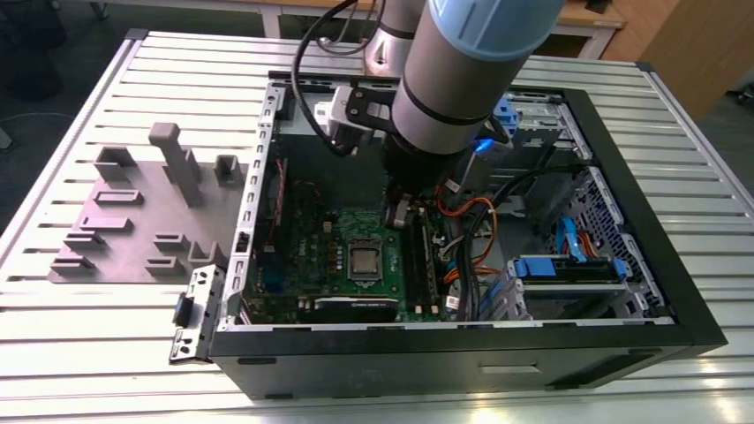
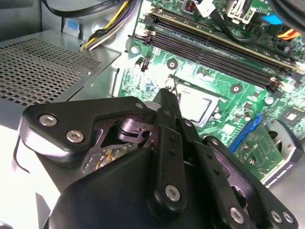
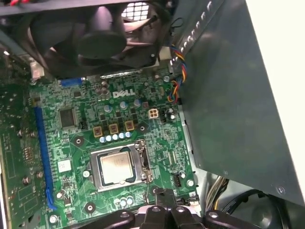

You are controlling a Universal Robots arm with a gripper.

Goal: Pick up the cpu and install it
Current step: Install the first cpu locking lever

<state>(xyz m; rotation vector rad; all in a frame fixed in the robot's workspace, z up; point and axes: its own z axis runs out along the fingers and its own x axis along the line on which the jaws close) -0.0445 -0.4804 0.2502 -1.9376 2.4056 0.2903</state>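
The gripper (image 2: 167, 93), pinched shut and holding nothing, hung just beside the cpu (image 3: 116, 168), which already sat in its socket frame (image 3: 141, 164), so the installing step looked done.

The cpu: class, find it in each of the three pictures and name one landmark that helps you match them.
Exterior view: the cpu sits in its socket on the green motherboard inside the open case, below the gripper.
First wrist view: it lies inside the silver socket frame at.
Second wrist view: it is partly hidden behind the gripper, at.
Shared landmark: the green motherboard around the socket.
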